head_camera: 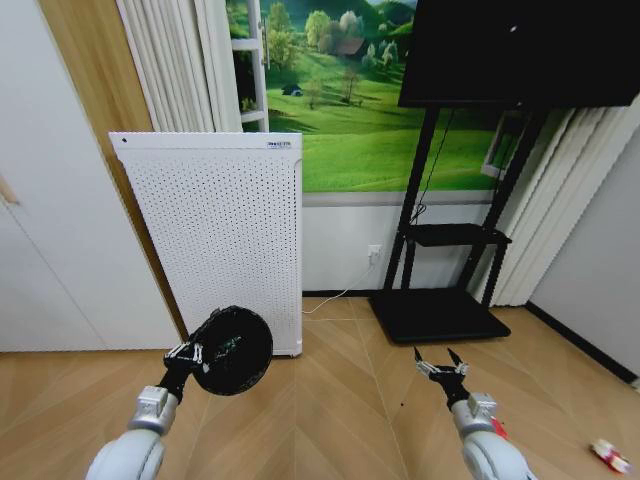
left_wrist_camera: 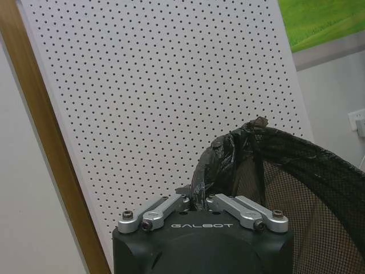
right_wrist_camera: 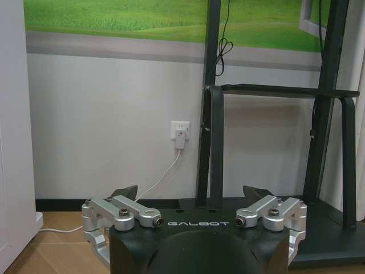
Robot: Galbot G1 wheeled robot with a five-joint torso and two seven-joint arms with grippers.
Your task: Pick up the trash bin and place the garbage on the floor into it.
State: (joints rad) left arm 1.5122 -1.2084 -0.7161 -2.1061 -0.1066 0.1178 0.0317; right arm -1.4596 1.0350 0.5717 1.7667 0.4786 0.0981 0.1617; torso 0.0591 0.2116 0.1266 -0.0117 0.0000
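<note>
My left gripper (head_camera: 196,354) is shut on the rim of the trash bin (head_camera: 234,350), a small black mesh basket held off the floor (head_camera: 330,420) with its mouth tipped toward me. In the left wrist view the left gripper (left_wrist_camera: 197,200) pinches the black liner folded over the trash bin (left_wrist_camera: 311,188) rim. At the lower right my right gripper (head_camera: 440,364) hangs open and holds nothing; in its own view the right gripper (right_wrist_camera: 193,195) has its fingers spread wide. One piece of garbage (head_camera: 610,456), a red-and-white wrapper, lies on the floor at the far right.
A tall white perforated appliance (head_camera: 215,230) stands against the wall just behind the bin. A black TV stand (head_camera: 440,312) with a dark screen (head_camera: 520,50) stands ahead of the right arm. A wall socket with a white cable (right_wrist_camera: 179,134) sits beside it.
</note>
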